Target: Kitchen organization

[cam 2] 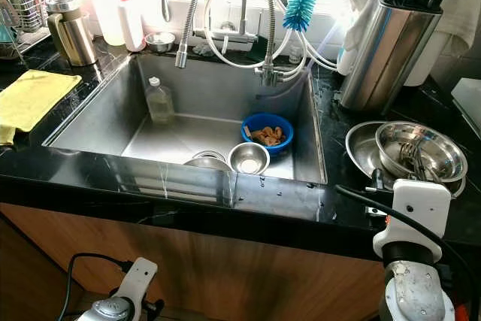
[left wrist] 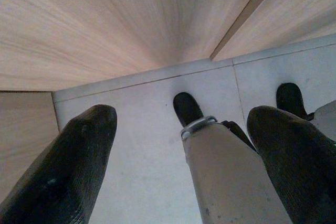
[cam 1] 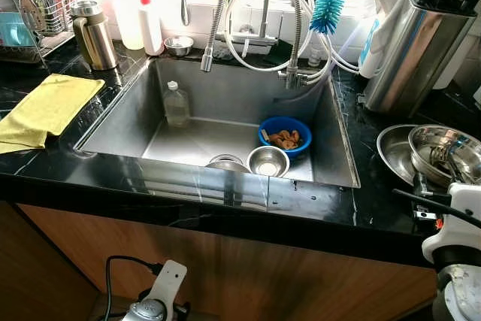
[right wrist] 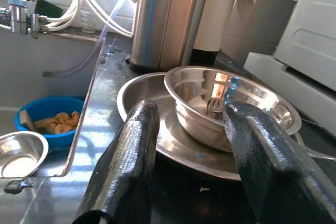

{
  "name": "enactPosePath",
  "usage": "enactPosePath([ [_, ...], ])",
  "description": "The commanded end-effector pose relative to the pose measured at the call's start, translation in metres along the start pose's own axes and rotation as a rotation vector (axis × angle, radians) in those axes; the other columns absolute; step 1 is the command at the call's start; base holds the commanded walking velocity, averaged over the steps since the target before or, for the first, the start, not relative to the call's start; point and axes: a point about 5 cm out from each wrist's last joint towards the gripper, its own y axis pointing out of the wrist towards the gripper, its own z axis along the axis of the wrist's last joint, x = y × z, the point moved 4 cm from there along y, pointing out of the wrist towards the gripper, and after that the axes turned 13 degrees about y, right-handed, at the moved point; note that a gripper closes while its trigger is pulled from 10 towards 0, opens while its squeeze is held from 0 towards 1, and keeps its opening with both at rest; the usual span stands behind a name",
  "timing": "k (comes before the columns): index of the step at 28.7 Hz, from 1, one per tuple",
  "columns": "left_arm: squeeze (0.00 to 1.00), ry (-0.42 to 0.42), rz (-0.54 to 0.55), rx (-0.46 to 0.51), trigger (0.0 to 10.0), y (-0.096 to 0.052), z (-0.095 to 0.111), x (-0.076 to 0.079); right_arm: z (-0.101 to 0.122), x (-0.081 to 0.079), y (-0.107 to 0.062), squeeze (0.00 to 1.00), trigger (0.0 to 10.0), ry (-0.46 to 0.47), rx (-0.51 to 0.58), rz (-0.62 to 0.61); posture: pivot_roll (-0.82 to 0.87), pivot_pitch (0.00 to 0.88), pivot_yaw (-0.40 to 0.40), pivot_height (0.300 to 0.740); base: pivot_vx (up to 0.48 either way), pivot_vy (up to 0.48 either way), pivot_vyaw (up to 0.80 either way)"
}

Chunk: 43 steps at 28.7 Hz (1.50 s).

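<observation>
Right wrist view: we see the right gripper (right wrist: pixel 189 150) low over the black countertop (cam 1: pixel 188 186), its two black fingers (right wrist: pixel 128 166) spread wide and holding nothing. Just ahead of them sits a steel bowl (right wrist: pixel 226 103) with a fork (right wrist: pixel 214 103) inside, nested on a wider steel plate (right wrist: pixel 157 140). Behind the stack stands a tall steel knife block (right wrist: pixel 163 19).

In the head views we log the right arm (cam 2: pixel 412 261) raised at roughly 4 o'clock, its white wrist housing level with the counter edge just in front of the bowl and plate. The left arm (cam 1: pixel 154 302) hangs low at about 7 o'clock, in front of the wooden cabinet front (cam 1: pixel 248 276).

The left wrist view shows the left gripper (left wrist: pixel 184 156) pointing down at a pale floor (left wrist: pixel 142 129), fingers well apart, nothing between them; a silver leg (left wrist: pixel 231 177) of the robot shows between the fingertips.

The sink (cam 1: pixel 331 133) occupies the centre. Inside it: a blue bowl (cam 1: pixel 284 134) with brownish scraps at 3 o'clock, a small steel bowl (cam 1: pixel 267 161) touching it at 5 o'clock, and a clear bottle (cam 1: pixel 176 104) upright at 9 o'clock. A yellow cloth (cam 1: pixel 45 110) lies on the counter at 9 o'clock of the sink. A brass-coloured jug (cam 1: pixel 93 34) stands at 10 o'clock, and a blue bottle brush (cam 1: pixel 328 7) hangs by the faucet (cam 1: pixel 289 20) at 1 o'clock.
</observation>
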Motion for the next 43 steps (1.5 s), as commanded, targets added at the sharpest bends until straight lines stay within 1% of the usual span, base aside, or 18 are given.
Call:
enactPosePath([
  [1,0.00,-0.003,0.007,0.000,10.0,0.000,0.000,-0.001,0.004,0.004,0.000,0.00,10.0,-0.002,0.013,-0.021,-0.01,0.022,-0.049,0.736,0.000,0.000,0.00],
  [13,0.00,-0.004,0.004,-0.002,10.0,0.000,0.000,0.000,0.009,0.008,0.000,0.00,10.0,-0.003,0.036,-0.036,-0.01,0.022,-0.050,0.736,0.000,0.000,0.00],
  [23,0.00,-0.001,0.001,0.008,10.0,0.000,0.003,0.000,0.016,0.011,-0.001,0.00,10.0,0.004,0.066,-0.043,-0.02,0.021,-0.047,0.736,0.000,0.000,0.00],
  [28,0.00,0.000,-0.001,0.012,10.0,0.001,0.005,0.000,0.016,0.017,-0.002,0.00,10.0,-0.004,0.068,-0.063,-0.02,0.021,-0.047,0.736,0.000,0.000,0.00],
  [31,0.00,0.002,-0.002,0.012,10.0,0.001,0.005,0.000,0.014,0.024,-0.003,0.00,10.0,-0.009,0.057,-0.095,-0.02,0.021,-0.047,0.736,0.000,0.000,0.00],
  [33,0.00,0.001,-0.001,0.011,10.0,0.001,0.005,0.000,0.014,0.025,-0.003,0.00,10.0,-0.006,0.061,-0.105,-0.02,0.021,-0.048,0.736,0.000,0.000,0.00],
  [36,0.00,0.000,0.001,0.007,10.0,0.000,0.003,0.000,0.021,0.027,-0.004,0.00,10.0,-0.062,0.104,-0.143,-0.01,0.020,-0.049,0.736,0.000,0.000,0.00],
  [37,0.00,0.000,0.002,0.006,10.0,0.000,0.002,0.000,0.024,0.029,-0.007,0.00,10.0,-0.085,0.128,-0.168,-0.01,0.021,-0.049,0.736,0.000,0.000,0.00],
  [41,0.00,0.002,0.004,0.006,10.0,0.000,0.002,-0.001,0.028,0.039,-0.018,0.00,10.0,-0.063,0.171,-0.253,-0.02,0.021,-0.047,0.736,0.000,0.000,0.00],
  [43,0.00,0.003,0.004,0.006,10.0,0.000,0.002,-0.001,0.030,0.043,-0.022,0.00,10.0,-0.081,0.186,-0.277,-0.02,0.020,-0.047,0.736,0.000,0.000,0.00],
])
